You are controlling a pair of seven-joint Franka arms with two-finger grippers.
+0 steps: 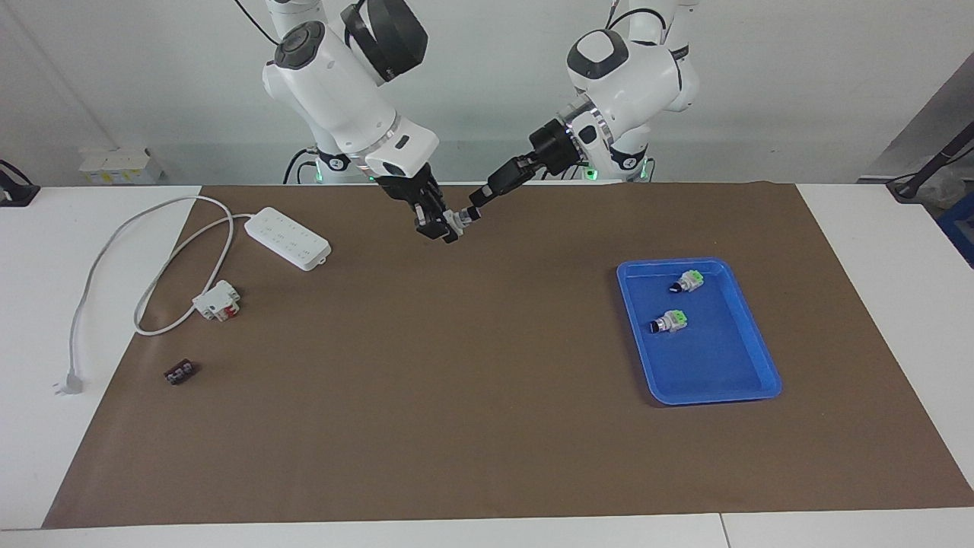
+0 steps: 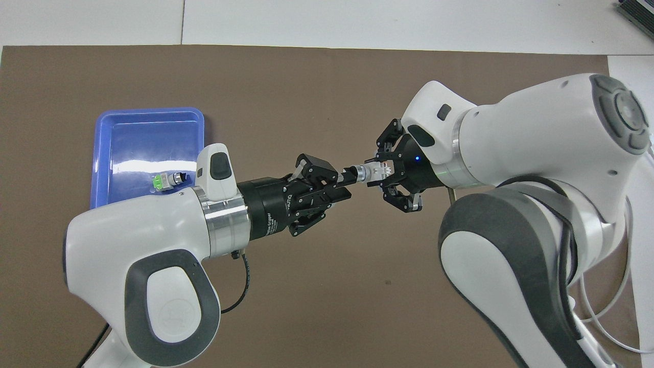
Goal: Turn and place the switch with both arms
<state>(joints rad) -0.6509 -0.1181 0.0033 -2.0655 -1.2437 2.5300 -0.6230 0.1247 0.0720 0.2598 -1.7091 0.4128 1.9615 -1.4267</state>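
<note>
The switch [image 1: 459, 218] hangs in the air over the brown mat [image 1: 487, 426], between the two grippers. My right gripper [image 1: 449, 227] is shut on its white-grey body. From the other end, my left gripper [image 1: 475, 207] meets the switch's black knob and is closing on it. In the overhead view the left gripper [image 2: 347, 181] lies in line with the switch, fingers around the knob.
A blue tray [image 1: 761, 358] at the left arm's end holds two green-ended switches [image 1: 689, 280] [image 1: 670, 321]. At the right arm's end lie a white power strip [image 1: 288, 238] with its cable, a white-and-red breaker [image 1: 218, 300] and a small dark part [image 1: 179, 372].
</note>
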